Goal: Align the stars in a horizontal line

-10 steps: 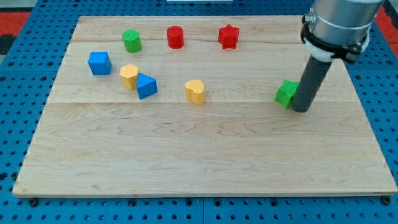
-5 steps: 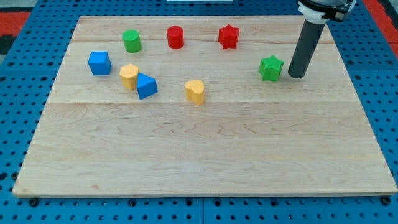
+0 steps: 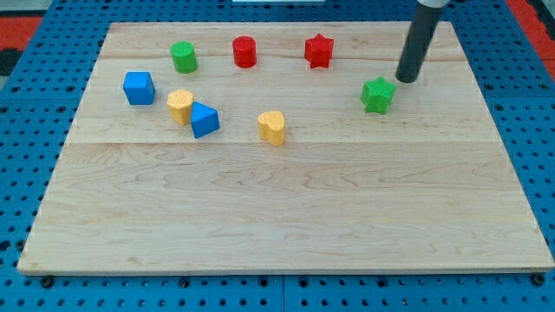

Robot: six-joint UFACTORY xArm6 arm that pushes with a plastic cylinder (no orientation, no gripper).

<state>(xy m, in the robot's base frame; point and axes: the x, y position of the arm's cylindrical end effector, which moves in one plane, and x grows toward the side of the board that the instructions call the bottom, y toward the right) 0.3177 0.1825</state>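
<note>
The red star (image 3: 319, 50) lies near the top of the wooden board (image 3: 286, 225), right of centre. The green star (image 3: 377, 94) lies lower and to the right of it. My tip (image 3: 406, 80) rests on the board just up and to the right of the green star, a small gap apart from it. The dark rod rises from there out of the view's top edge.
A green cylinder (image 3: 183, 57) and a red cylinder (image 3: 244, 51) sit in the top row left of the red star. A blue cube (image 3: 139, 87), a yellow block (image 3: 179, 106), a blue block (image 3: 205, 119) and a yellow block (image 3: 271, 126) lie left and centre.
The green star was pushed up and to the left from beside the rod, then stayed put. My tip has moved up toward the view's top and away from the star.
</note>
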